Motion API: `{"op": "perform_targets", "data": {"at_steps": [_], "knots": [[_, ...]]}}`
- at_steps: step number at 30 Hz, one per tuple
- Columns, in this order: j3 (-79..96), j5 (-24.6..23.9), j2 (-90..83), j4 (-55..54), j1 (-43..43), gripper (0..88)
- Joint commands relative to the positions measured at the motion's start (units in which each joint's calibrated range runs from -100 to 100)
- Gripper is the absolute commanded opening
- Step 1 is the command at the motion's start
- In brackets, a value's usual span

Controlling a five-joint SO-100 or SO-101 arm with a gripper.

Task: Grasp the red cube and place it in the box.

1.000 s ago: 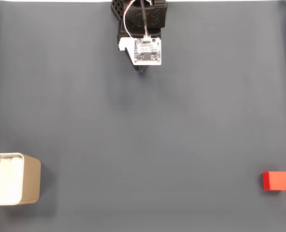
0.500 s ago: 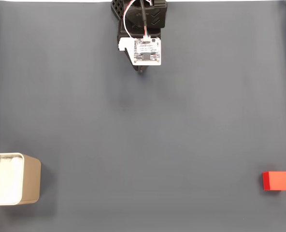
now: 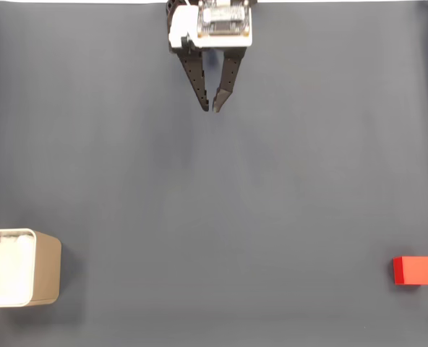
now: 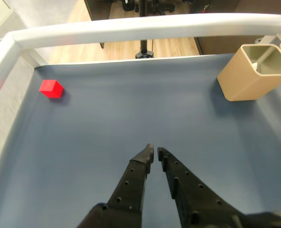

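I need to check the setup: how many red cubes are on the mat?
1. The red cube lies near the mat's right edge in the fixed view, and at the far left in the wrist view. None seem hidden.

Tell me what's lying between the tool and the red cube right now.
Nothing: bare blue-grey mat separates the tool from the red cube, as both the fixed and wrist views show.
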Motion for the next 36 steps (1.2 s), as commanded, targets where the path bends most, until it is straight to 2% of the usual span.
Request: {"op": "perform_targets", "data": {"at_steps": [1, 8, 19, 36], "knots": [[-9.94, -0.29, 5.65, 1.53, -0.22, 0.0], [-19.89, 0.88, 14.75, 3.75, -0.15, 0.0], [-24.45, 2.49, 21.6, 3.34, -1.07, 0.0], [-29.56, 3.61, 29.57, -0.84, -8.39, 0.0]]}}
